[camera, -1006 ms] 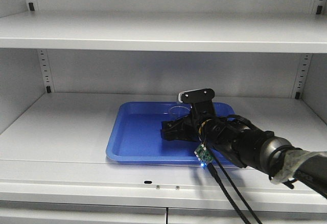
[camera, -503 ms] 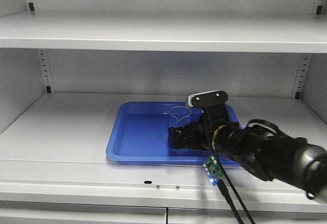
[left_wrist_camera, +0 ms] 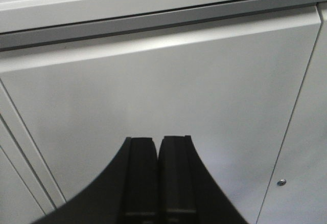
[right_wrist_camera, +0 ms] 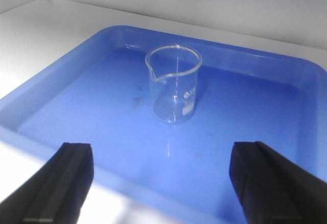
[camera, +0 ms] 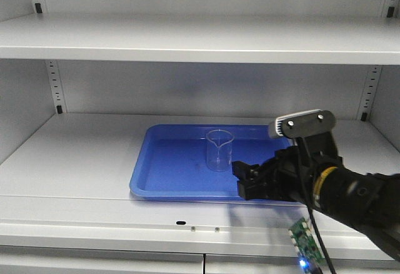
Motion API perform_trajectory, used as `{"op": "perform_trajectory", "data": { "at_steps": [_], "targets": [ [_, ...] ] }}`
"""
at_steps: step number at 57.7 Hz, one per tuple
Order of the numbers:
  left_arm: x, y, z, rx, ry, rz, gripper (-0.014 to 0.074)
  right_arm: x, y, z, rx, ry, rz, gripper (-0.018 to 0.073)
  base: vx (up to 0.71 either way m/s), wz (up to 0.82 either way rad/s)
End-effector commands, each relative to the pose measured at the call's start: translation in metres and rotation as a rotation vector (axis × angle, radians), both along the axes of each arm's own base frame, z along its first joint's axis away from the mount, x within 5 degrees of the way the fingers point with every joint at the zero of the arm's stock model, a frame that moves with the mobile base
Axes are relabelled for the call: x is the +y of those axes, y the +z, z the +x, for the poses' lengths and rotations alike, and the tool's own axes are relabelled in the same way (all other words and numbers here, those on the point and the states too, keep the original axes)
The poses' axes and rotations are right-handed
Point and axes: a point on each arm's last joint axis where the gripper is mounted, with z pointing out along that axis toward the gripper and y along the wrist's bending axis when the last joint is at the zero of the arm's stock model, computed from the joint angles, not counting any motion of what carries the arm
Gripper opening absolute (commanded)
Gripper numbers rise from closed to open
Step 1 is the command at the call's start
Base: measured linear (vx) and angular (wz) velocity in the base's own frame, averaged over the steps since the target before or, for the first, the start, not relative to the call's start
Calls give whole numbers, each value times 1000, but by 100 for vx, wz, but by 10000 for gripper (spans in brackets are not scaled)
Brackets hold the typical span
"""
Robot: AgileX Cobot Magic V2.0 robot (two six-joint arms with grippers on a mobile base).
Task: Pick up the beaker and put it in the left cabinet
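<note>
I see the small clear glass beaker [right_wrist_camera: 174, 85] standing upright in the blue rectangular plastic tray [camera: 162, 180] on the pale grey metal cabinet [camera: 187, 39] shelf — set down, as I judge it. My right hand [camera: 251, 182] sits near the tray's front rim with fingers spread apart, holding nothing. My left hand [left_wrist_camera: 157, 178] — fingers pressed together — faces a closed grey panel.

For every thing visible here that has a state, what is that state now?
Small clear glass beaker: upright, empty, standing free in the tray.
Blue rectangular plastic tray: flat on the shelf of the pale grey metal cabinet.
Right hand: open, short of the beaker.
Left hand: shut, holding nothing.
</note>
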Motion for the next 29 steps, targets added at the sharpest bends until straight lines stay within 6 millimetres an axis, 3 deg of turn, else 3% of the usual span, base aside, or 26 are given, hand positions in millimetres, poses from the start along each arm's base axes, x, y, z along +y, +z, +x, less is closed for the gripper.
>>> {"op": "perform_trajectory", "data": {
  "at_steps": [1, 29],
  "targets": [
    [0, 14, 1, -105, 5, -34, -6, -3, 23, -12, -90, 26, 36, 587, 0, 0],
    [0, 14, 1, -105, 5, -34, -6, -5, 14, -12, -54, 13, 16, 587, 0, 0]
  ]
}}
